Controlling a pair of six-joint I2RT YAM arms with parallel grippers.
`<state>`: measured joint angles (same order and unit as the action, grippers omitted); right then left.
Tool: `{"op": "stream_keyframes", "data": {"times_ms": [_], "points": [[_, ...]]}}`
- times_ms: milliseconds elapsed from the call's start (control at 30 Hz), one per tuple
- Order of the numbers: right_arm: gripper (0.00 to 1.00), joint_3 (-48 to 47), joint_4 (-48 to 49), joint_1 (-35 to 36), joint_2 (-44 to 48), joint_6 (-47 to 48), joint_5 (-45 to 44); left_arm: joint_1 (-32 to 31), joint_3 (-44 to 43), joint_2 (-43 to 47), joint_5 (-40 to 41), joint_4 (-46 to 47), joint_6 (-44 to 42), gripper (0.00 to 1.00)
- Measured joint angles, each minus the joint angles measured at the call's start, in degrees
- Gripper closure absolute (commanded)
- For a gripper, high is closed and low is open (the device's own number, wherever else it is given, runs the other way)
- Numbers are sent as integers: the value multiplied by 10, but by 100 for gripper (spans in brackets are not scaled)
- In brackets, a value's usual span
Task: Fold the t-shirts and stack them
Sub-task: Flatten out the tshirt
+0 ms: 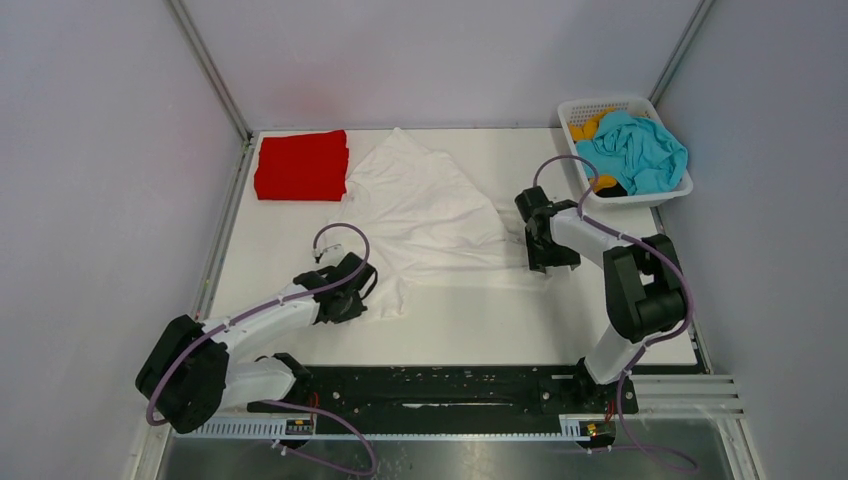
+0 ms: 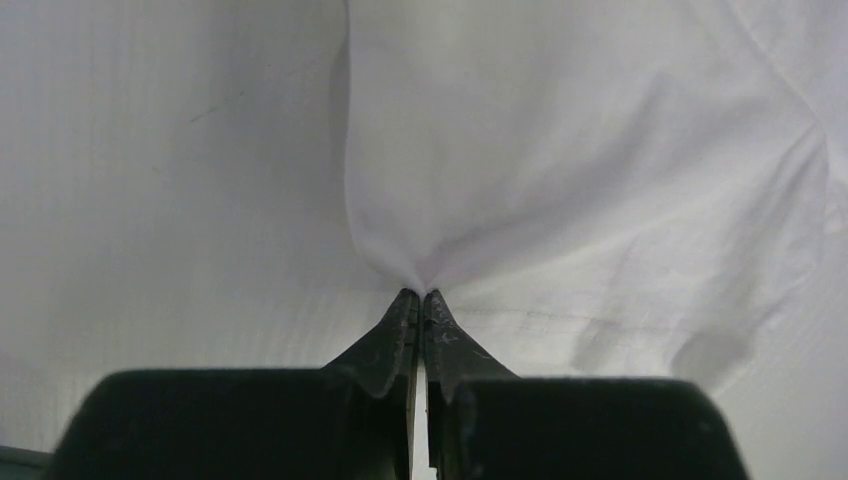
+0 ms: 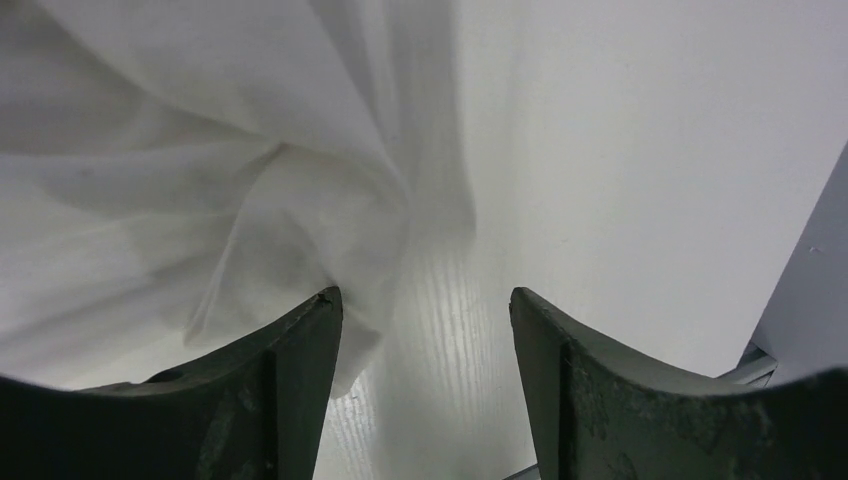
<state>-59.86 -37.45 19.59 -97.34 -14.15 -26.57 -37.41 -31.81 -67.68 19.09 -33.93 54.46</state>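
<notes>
Jaws, top view: too small to read. left gripper at near-left corner of white t-shirt, right gripper at its right edge. Folded red t-shirt just left of it, likely stack base. Far right, in basket: teal t-shirt, orange-yellow t-shirt, waiting.
Left wrist: jaws pinched on cloth peak, tented for lifting.
Right wrist: jaws spread, bunched hem touching one finger, ungripped; likely poised to grab.

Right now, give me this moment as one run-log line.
left hand: shut on white t-shirt | right hand: open, at its right edge | red t-shirt: folded, far left | teal t-shirt: in basket
</notes>
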Motion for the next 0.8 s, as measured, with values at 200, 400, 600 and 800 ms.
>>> {"op": "stream_keyframes", "data": {"times_ms": [200,400,600,800], "points": [[33,25,5,-20,34,0,22,0,-1,1,20,-11,-5,100],[34,38,35,33,74,32,79,0,-1,-9,19,-3,-10,100],[43,19,35,66,31,59,99,0,-1,-11,19,-1,-15,100],[55,-15,21,66,-40,73,97,0,-1,-10,20,0,-17,100]]}}
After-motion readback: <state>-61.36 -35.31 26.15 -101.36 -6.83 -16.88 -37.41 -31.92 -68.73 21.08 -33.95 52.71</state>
